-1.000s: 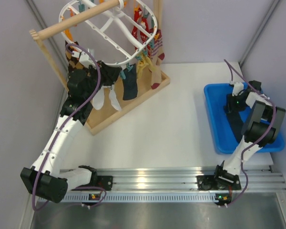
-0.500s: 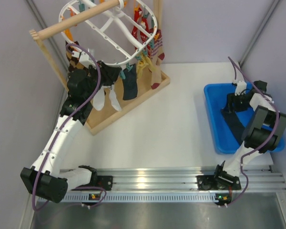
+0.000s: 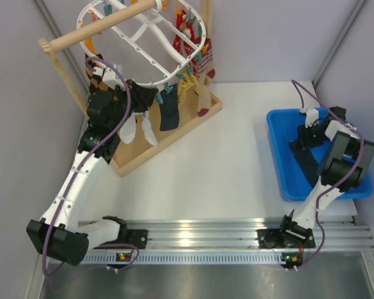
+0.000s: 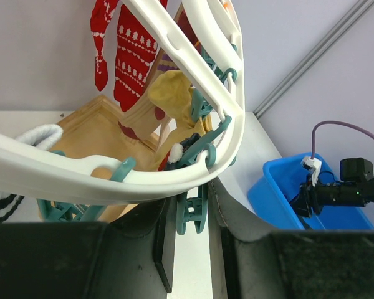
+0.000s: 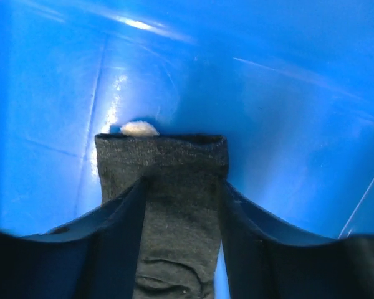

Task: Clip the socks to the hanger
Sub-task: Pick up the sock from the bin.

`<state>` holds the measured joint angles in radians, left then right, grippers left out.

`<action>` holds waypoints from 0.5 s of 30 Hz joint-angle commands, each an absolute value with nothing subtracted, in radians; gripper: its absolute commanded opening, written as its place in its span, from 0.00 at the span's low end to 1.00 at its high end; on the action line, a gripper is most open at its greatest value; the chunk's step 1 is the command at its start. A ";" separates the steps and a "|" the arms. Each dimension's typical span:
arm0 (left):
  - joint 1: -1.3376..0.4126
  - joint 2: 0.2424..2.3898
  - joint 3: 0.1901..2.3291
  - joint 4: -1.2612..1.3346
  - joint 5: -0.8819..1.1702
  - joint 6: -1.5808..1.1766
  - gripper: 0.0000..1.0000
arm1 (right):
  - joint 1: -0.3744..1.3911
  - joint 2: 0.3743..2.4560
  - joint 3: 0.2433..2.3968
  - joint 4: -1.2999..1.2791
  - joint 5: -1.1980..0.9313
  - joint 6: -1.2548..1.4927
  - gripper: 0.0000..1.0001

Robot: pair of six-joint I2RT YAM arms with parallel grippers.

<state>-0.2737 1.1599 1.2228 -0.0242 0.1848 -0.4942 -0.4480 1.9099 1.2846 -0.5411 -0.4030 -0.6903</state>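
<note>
The white oval hanger point(image 3: 151, 81) hangs from a wooden rod at the back left, with several socks clipped to its rim: navy point(image 3: 170, 115), white point(image 3: 129, 129), tan-yellow point(image 3: 190, 84) and red point(image 3: 186, 28). My left gripper point(image 3: 140, 94) is up at the rim point(image 4: 143, 177), its jaws closed against a teal clip point(image 4: 192, 217). My right gripper point(image 3: 306, 134) is down in the blue bin point(image 3: 280, 162), open, its fingers astride the cuff end of a dark grey sock point(image 5: 174, 156) lying flat on the bin floor.
The wooden rod point(image 3: 100, 28) is above and the wooden base point(image 3: 168, 134) under the hanger. A yellow sock point(image 4: 171, 93) and red socks point(image 4: 128, 56) hang beyond the clip. A small white tuft point(image 5: 139, 129) lies at the sock's cuff. The side walls stand close.
My right gripper shifted a little back and forth inside the bin over the dark sock. The left arm has stayed at the hanger rim.
</note>
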 commanded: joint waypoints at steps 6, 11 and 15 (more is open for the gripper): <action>-0.265 1.154 1.247 -0.025 0.192 -0.492 0.00 | -0.454 1.850 1.304 -0.594 -0.529 -0.738 0.00; -0.265 1.161 1.255 -0.025 0.198 -0.497 0.00 | -0.456 1.715 1.406 -0.621 -0.749 -0.660 0.00; -0.265 1.167 1.261 -0.025 0.204 -0.497 0.00 | -0.427 1.625 1.503 -0.600 -0.920 -0.551 0.00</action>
